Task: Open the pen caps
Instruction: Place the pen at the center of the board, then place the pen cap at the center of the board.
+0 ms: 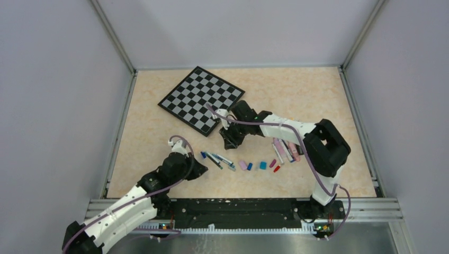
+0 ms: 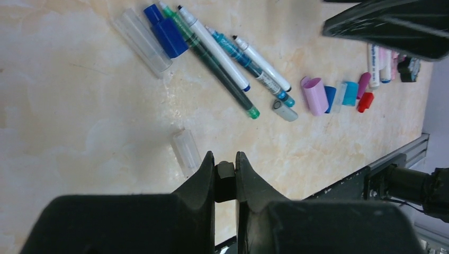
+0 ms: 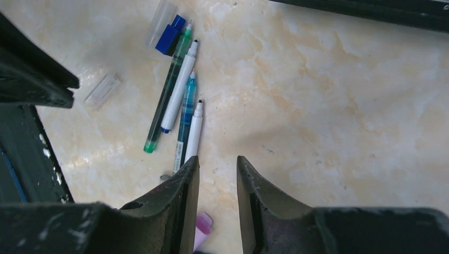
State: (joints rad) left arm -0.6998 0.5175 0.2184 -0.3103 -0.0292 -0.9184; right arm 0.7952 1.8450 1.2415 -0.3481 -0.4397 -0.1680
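In the left wrist view my left gripper (image 2: 225, 159) is shut on a small dark pen cap (image 2: 226, 173) with a grey end, just above the table. From the top view this gripper (image 1: 198, 170) sits left of several uncapped pens (image 1: 217, 159). Loose pen caps lie in a row: pink (image 1: 243, 165), blue (image 1: 249, 166), teal (image 1: 262, 165), magenta (image 1: 272, 163) and red (image 1: 276, 169). My right gripper (image 3: 217, 164) is open with nothing between its fingers, hovering beside the pens (image 3: 180, 100). In the top view it (image 1: 229, 142) hangs above them.
A checkered board (image 1: 201, 99) lies at the back left. More pens and pink highlighters (image 1: 286, 151) lie under the right arm. Clear caps (image 2: 186, 151) (image 2: 142, 42), a blue cap (image 2: 165, 30) and a grey cap (image 2: 284, 110) lie around the pens.
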